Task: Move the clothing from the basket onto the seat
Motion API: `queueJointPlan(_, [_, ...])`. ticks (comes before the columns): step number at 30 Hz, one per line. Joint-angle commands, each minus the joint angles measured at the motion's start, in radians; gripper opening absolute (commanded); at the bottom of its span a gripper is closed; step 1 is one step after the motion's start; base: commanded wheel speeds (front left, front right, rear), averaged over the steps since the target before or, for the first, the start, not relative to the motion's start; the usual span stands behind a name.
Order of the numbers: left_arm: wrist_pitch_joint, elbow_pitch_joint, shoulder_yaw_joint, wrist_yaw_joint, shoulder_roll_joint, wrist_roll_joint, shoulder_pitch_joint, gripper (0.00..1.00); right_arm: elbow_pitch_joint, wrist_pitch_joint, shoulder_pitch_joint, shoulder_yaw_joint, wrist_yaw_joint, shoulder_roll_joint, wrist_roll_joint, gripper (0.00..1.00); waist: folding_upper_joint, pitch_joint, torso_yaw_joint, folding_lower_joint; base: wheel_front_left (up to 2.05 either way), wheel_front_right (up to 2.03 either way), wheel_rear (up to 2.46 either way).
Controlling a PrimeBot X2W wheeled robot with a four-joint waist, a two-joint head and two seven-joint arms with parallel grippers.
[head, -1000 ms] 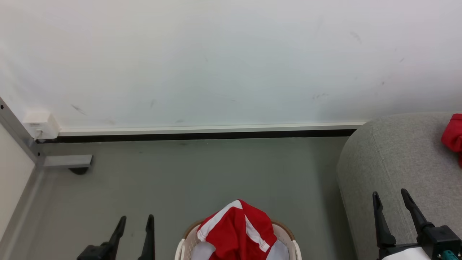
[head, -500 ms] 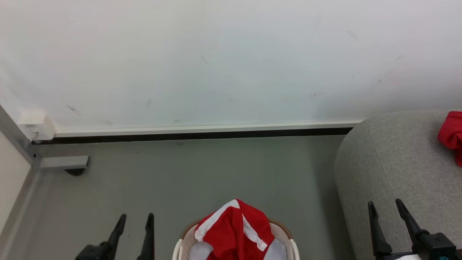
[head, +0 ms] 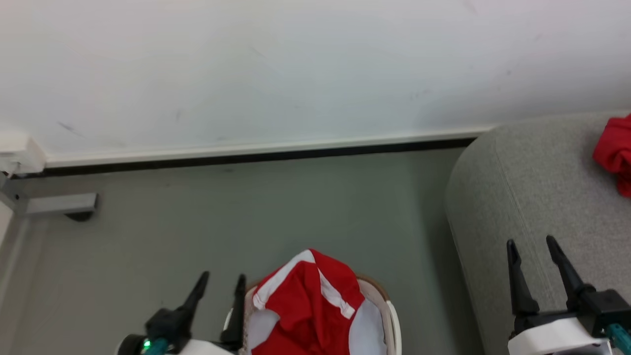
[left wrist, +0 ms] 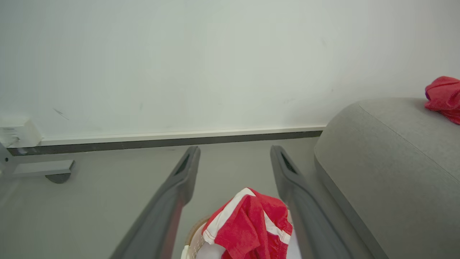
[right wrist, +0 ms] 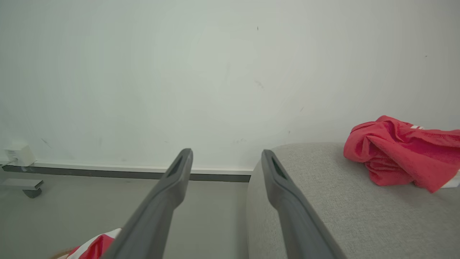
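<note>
Clothing [head: 305, 305] heaped in basket [head: 393, 318], just right of left end effector [head: 223, 276]

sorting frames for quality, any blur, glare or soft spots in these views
head view: even light, no glare, left gripper a little soft; left wrist view: near fingers blurred; right wrist view: clothing on the seat sharp

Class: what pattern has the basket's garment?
Garment: red with white stripes, clearest in head view.
</note>
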Motion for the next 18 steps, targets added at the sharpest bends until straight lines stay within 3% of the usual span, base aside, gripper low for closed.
queueJointPlan(1, [-0.001,0.023,-0.011,-0.005,-0.002,0.013,-0.026,1.0,-0.012,0.001,-0.018,-0.004,-0.003,-0.001,-0.006,1.0,0.0,0.047,-0.027,0.0,0.0,0.0,0.0])
queueJointPlan(11, [0.06,0.348,-0.181,-0.029,-0.01,0.031,-0.287,1.0,-0.101,0.001,-0.137,0.007,-0.003,0.0,-0.002,1.0,0.0,0.297,-0.126,0.0,0.0,0.0,0.0])
queueJointPlan(18, [0.096,0.527,-0.276,-0.016,-0.01,-0.076,-0.458,1.0,-0.16,0.001,-0.217,0.008,-0.003,0.001,0.005,1.0,0.0,0.472,-0.183,0.0,0.0,0.0,0.0])
